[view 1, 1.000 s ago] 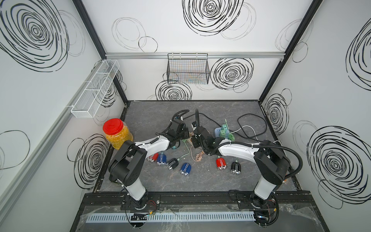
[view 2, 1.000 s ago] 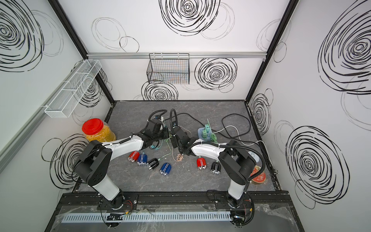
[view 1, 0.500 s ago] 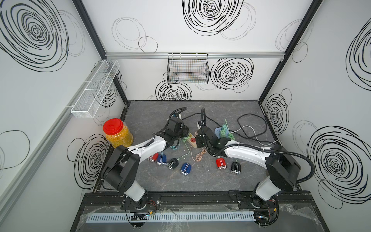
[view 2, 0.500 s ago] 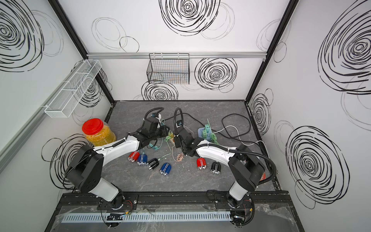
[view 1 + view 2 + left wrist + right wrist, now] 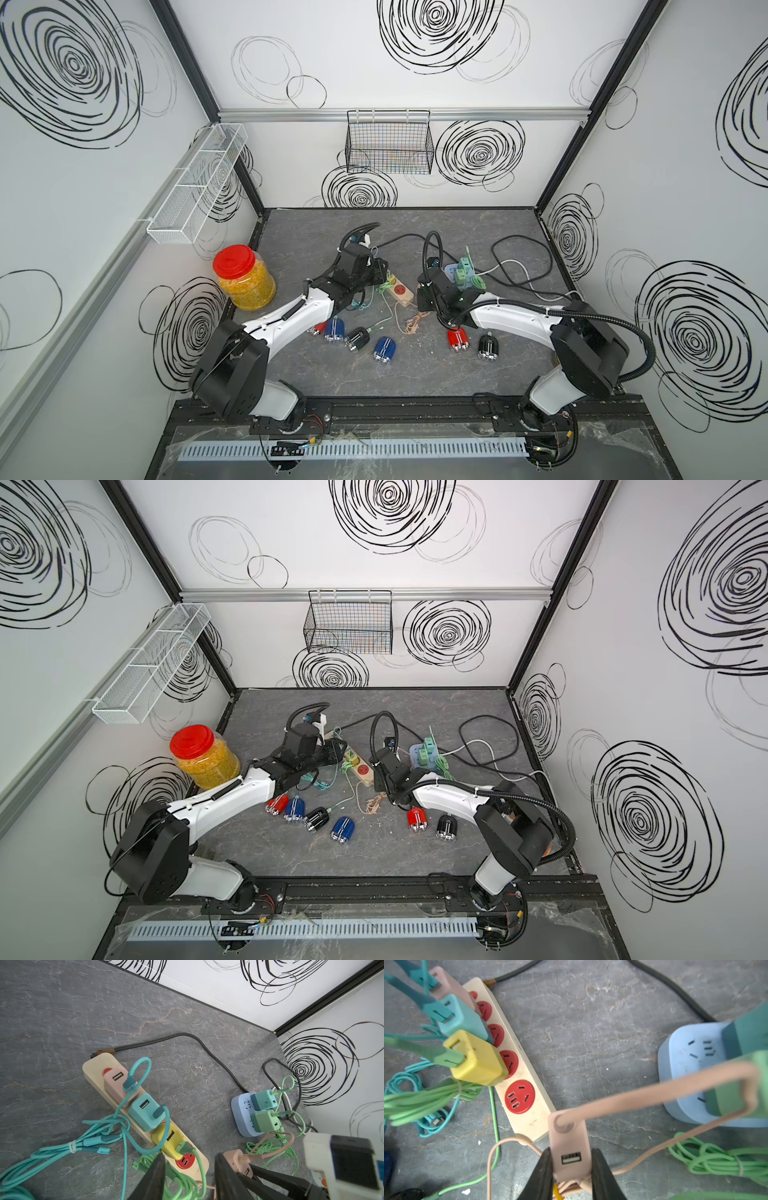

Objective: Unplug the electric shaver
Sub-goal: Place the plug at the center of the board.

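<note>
Several electric shavers lie on the table, among them a red one, a black one and a blue one. The beige power strip has a free red socket at its near end. My right gripper is shut on a pink USB adapter, held off the strip with its pink cable trailing. My left gripper hangs open over the strip's end with nothing between its fingers. I cannot tell which shaver the pink cable runs to.
Yellow, teal and pink adapters stay plugged in the strip, with green and teal cable coils beside it. A blue socket block with green adapters stands to the right. A red-lidded jar is at left. A coiled pink cable lies mid-table.
My left gripper has opened. Both arms have shifted around the strip, and the right gripper keeps its hold on the pink adapter.
</note>
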Motion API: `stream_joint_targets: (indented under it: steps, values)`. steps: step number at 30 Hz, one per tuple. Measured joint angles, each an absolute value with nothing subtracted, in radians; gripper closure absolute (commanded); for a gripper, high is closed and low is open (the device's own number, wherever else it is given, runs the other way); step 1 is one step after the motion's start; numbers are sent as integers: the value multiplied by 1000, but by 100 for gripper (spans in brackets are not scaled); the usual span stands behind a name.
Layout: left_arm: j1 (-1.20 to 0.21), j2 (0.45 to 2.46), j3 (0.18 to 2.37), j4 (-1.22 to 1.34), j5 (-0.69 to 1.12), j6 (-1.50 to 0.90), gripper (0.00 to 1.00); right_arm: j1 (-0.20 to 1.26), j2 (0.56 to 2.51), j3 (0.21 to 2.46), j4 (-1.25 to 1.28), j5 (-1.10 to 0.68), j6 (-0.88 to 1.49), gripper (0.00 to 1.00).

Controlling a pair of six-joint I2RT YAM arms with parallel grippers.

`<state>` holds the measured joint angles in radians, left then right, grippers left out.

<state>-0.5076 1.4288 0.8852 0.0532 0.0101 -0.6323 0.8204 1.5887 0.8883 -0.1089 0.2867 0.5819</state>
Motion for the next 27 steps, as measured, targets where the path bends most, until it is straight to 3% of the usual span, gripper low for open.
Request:
stream_joint_targets:
  steps: [27]
  values:
    - [-466,1357,806,54,18,-632,54,785,1442,688,-32,-37,744,89]
